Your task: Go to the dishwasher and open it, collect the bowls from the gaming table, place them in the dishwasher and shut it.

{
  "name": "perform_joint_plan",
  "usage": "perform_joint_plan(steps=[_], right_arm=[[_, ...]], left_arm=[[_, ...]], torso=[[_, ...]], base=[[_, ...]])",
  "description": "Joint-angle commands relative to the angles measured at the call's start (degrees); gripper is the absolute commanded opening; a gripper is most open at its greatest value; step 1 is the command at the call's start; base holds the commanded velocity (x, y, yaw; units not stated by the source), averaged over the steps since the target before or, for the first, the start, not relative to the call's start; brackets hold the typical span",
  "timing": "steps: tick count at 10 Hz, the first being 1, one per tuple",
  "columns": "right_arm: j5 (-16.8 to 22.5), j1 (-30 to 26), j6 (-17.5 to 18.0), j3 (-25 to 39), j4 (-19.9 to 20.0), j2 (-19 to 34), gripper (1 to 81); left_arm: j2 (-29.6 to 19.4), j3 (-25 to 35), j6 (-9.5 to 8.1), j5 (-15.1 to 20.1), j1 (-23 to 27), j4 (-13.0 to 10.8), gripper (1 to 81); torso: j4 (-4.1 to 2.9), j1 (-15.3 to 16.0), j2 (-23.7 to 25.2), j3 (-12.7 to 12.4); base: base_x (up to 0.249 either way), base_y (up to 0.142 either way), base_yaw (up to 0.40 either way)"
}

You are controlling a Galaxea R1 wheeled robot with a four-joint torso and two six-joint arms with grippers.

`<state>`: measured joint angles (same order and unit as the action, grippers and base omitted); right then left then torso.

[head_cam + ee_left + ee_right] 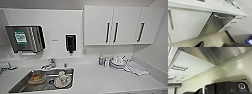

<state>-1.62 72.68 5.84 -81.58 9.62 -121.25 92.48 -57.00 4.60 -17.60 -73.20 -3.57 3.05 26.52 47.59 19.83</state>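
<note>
Facing sink (17,86), dishes inside, dishwasher (216,25) door closed

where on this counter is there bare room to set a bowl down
Free: the countertop between the sink and the stacked dishes. Crowded: the sink basin with dishes in it, and the right back corner with bottles and a cloth.

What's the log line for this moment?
location: kitchen counter | dishwasher: closed | sink: dishes inside

The dishwasher (218,23) has a stainless-steel front with a bar handle along its upper edge. It sits closed under the white counter, white cabinet door at nine o'clock, drawers at three o'clock.
</note>
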Motion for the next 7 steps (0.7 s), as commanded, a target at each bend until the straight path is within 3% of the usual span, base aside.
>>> perform_joint_plan(steps=[1,2,4,7], right_arm=[[2.24,-6.27,0.84,4.51,0.84,4.32,81.1],[2.24,-6.71,0.84,5.13,0.67,4.32,81.1],[2.24,-7.15,0.84,5.82,0.67,4.32,81.1],[2.15,-7.15,0.84,6.09,0.66,5.02,81.1]], left_arm=[[-3.87,1.28,0.24,0.99,3.81,-1.97,81.1],[-3.96,1.37,0.24,0.90,3.81,-2.05,81.1],[-4.83,2.67,0.15,-1.30,4.94,-2.58,81.1],[-5.36,6.27,0.15,-0.41,6.45,-5.03,81.1]], torso=[[0.00,3.58,5.56,4.41],[0.00,4.80,7.45,1.64],[0.00,6.84,10.58,3.24],[0.00,10.62,16.59,3.80]], base=[[0.000,0.000,0.000],[0.000,0.000,0.000],[0.000,0.000,0.000],[0.000,0.000,0.000]])
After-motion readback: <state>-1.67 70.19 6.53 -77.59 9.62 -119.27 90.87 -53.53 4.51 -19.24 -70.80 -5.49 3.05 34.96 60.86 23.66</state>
